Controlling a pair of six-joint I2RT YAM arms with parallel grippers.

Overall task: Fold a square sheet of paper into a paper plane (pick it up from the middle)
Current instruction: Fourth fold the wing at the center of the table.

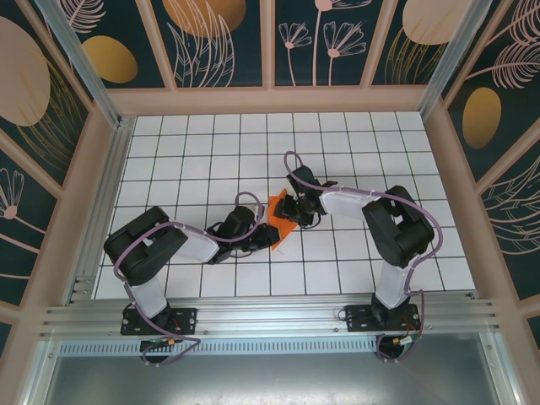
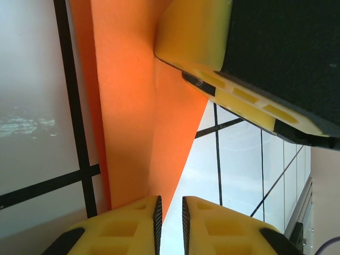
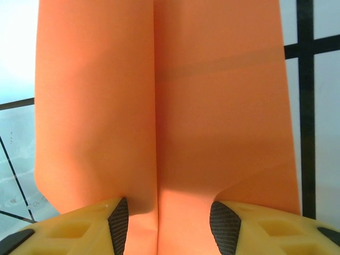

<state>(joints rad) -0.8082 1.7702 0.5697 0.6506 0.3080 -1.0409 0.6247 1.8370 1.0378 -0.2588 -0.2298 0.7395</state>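
One sheet of paper [image 1: 277, 211], bright orange, creased and layered, sits near the middle of the white gridded table [image 1: 211, 143], tapering toward 6 o'clock in the top view, with a gripper on each side. Left gripper [image 2: 170, 204], at the sheet's 8 o'clock, has its jaws almost together, beside the narrow end of an orange flap. Right gripper [image 3: 164, 212], at the sheet's 3 o'clock, has its jaws standing apart astride a lengthwise crease; the surface is smooth, with one faint cross line.
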